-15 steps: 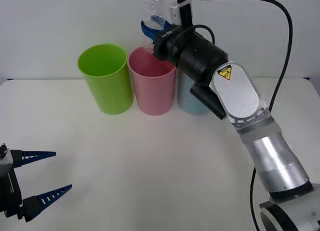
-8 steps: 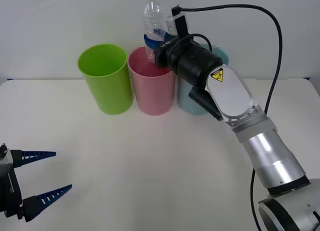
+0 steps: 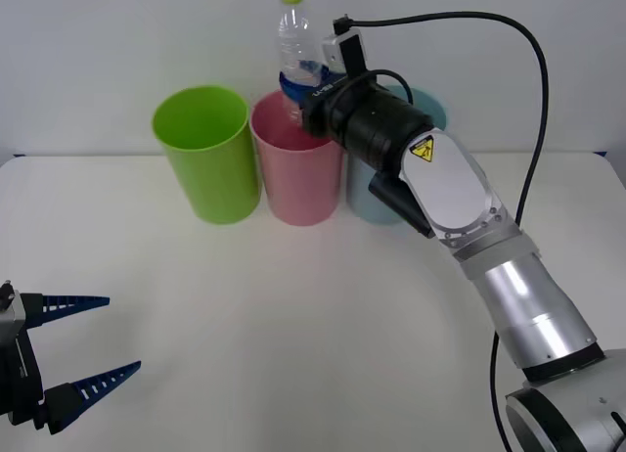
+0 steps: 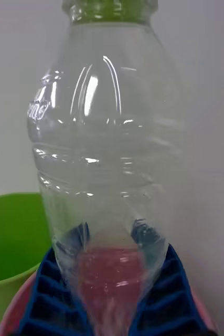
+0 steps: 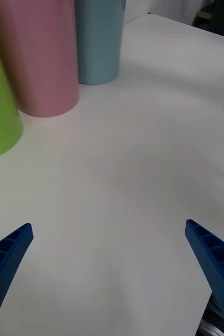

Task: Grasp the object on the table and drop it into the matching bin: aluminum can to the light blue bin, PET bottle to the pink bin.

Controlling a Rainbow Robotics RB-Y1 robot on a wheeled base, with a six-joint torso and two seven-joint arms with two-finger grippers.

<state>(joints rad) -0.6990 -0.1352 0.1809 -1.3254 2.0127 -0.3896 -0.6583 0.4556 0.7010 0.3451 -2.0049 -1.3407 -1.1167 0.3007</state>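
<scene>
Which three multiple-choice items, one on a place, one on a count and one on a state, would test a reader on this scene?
1. The bottle is
A. above the pink bin
B. lying on the table
C. inside the green cup

2. Cups in the row:
A. two
B. three
C. four

3. The left gripper is
A. shut on a can
B. shut, empty
C. open

Answers: 1 A, the right gripper holds it upright over the pink rim. 2 B, green, pink and the blue bin. 3 C, its fingers are spread apart.
</scene>
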